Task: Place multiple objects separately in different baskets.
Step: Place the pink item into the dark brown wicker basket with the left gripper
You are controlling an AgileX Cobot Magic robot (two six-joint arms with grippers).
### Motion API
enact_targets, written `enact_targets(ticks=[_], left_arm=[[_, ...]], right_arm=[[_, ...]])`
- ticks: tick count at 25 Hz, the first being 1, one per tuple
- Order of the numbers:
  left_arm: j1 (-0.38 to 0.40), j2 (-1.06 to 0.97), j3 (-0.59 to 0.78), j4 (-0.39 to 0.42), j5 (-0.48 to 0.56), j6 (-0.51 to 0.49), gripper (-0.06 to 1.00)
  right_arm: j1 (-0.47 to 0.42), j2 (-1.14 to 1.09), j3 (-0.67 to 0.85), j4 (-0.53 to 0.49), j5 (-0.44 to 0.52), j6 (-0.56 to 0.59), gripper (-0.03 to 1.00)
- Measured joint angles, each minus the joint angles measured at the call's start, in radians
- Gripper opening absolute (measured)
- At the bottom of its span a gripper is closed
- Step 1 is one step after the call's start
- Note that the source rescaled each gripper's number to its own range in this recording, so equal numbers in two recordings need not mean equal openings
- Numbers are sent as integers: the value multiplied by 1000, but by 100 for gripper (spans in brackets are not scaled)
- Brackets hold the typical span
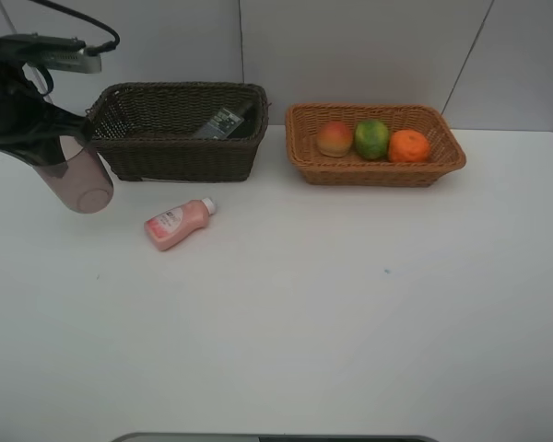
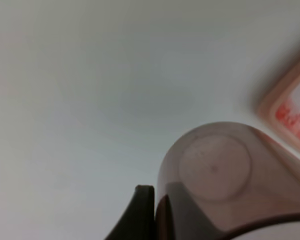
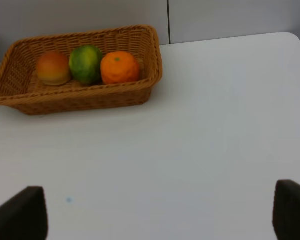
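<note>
I see my left arm as a glossy black housing, with a black cable looping over a grey bracket on top. My right fingers are matt black and blunt-ended; one left finger tapers, black too.

- The table has a smooth, matt white top.
- The dark brown basket is rough woven wicker, and the light tan basket has the same coarse weave.
- The cup is smooth, translucent mauve plastic.
- The pink bottle looks like smooth, faintly glossy plastic.
- The orange has dimpled skin, the green fruit has a slight shine, and the peach looks matt.
- The right arm's fingers are matt black.
</note>
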Motion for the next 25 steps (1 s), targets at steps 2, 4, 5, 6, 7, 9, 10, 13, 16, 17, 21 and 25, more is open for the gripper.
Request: enact_targets(ticks=[2, 4, 5, 6, 7, 9, 10, 13, 16, 17, 21, 25], left_arm=[[0, 0, -62, 8, 21, -35, 0], [0, 2, -125, 21, 42, -71, 0], [0, 6, -157, 28, 46, -87, 0], [0, 13, -188, 37, 51, -102, 0], [0, 24, -217, 43, 52, -111, 0], [-1, 53, -263, 53, 41, -123, 0], [-4, 71, -282, 59, 29, -127, 0], [-19, 119, -319, 77, -38, -132, 0], [-23, 172, -334, 83, -142, -133, 0], [-23, 188, -335, 85, -177, -133, 0], [-23, 265, -335, 87, -268, -133, 0], [-23, 329, -335, 89, -355, -134, 0]], right_arm=[[0, 0, 0, 0, 0, 0, 100], [0, 0, 0, 0, 0, 0, 100], [0, 0, 0, 0, 0, 0, 100], [0, 0, 0, 0, 0, 0, 100], [0, 0, 0, 0, 0, 0, 100], [0, 0, 0, 0, 0, 0, 100], [0, 0, 0, 0, 0, 0, 100], [0, 0, 0, 0, 0, 0, 100], [0, 0, 0, 0, 0, 0, 100], [0, 0, 0, 0, 0, 0, 100], [0, 0, 0, 0, 0, 0, 100], [0, 0, 0, 0, 0, 0, 100]])
